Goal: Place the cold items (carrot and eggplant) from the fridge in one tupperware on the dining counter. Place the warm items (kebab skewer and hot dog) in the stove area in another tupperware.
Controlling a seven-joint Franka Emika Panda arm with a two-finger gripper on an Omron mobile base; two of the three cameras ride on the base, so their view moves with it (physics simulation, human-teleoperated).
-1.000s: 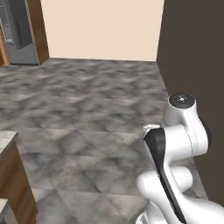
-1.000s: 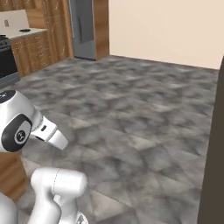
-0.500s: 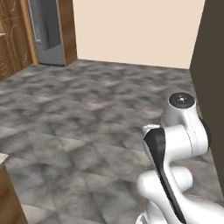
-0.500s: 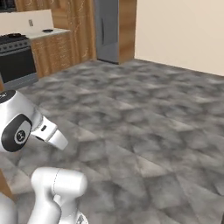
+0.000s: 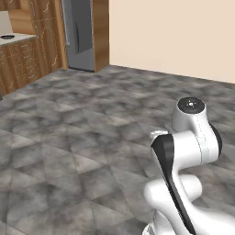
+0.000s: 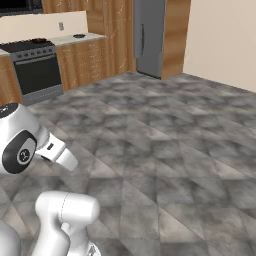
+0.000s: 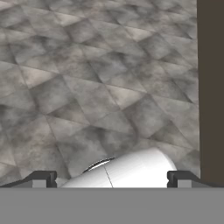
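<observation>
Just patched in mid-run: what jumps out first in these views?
A wide stretch of grey tiled floor lies ahead. Beyond it a steel fridge, its door shut, stands in wood panelling against the far wall, with the stove and wooden cabinets to its left in the right base view. In the hand view the gripper is open with nothing between its fingers, pointing at bare floor.
</observation>
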